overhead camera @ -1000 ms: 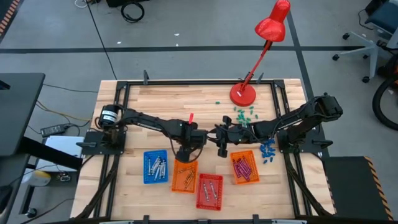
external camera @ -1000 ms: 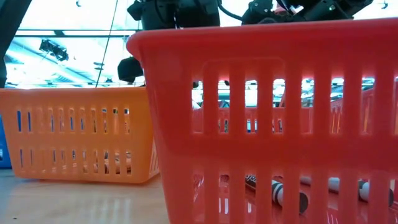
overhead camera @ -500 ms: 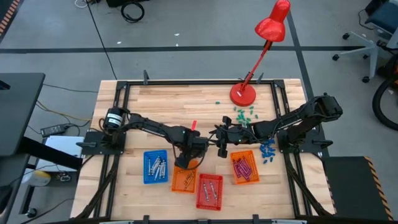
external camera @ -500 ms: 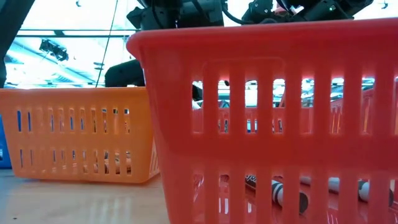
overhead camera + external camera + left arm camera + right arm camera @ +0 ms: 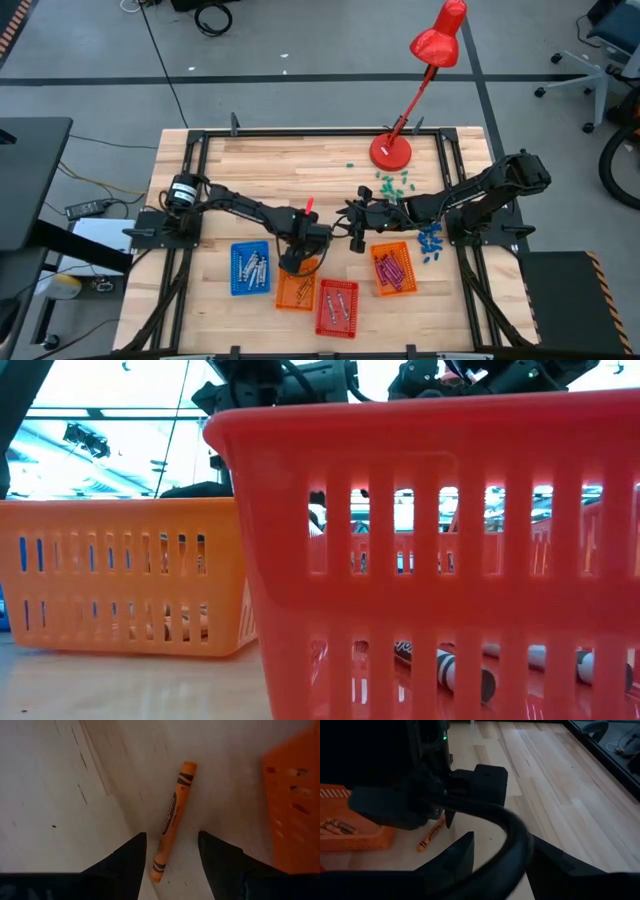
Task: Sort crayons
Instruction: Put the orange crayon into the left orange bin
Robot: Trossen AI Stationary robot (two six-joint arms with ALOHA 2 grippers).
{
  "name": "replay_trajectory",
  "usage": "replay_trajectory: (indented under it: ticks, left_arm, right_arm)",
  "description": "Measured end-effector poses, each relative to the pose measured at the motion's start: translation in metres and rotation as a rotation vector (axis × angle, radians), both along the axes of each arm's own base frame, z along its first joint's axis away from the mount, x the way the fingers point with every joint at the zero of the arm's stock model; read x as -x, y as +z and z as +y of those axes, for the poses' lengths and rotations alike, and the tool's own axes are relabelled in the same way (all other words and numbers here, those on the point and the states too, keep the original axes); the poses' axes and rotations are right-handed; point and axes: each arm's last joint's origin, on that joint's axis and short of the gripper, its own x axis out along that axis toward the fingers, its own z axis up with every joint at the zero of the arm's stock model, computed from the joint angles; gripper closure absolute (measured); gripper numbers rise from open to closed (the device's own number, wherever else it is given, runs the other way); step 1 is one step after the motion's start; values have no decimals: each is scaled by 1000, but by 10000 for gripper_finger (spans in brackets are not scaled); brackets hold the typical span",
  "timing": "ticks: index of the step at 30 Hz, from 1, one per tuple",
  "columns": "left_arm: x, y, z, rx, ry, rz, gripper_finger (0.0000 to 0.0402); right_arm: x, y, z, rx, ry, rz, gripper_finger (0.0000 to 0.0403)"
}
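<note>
We hold the left gripper open over the orange crayon on the table beside the orange tray — crayon between our fingers, lengthwise ahead — right gripper open nearby.

Right wrist view: the left arm's dark gripper stands over 1 orange crayon lying flat on the wooden table, just beside an orange tray containing crayons.
</note>
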Motion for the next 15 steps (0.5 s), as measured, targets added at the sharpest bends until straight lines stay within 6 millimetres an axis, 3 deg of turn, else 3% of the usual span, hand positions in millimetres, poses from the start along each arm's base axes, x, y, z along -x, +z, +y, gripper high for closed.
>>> replay_trajectory:
  ticks: [5,15]
  left_arm:
    - [0,0,0,-4,12,-6,224]
    - [0,0,0,-4,16,-5,355]
  right_arm:
    - [0,-1,1,-10,39,14,239]
    - [2,-4,3,-44,113,53,239]
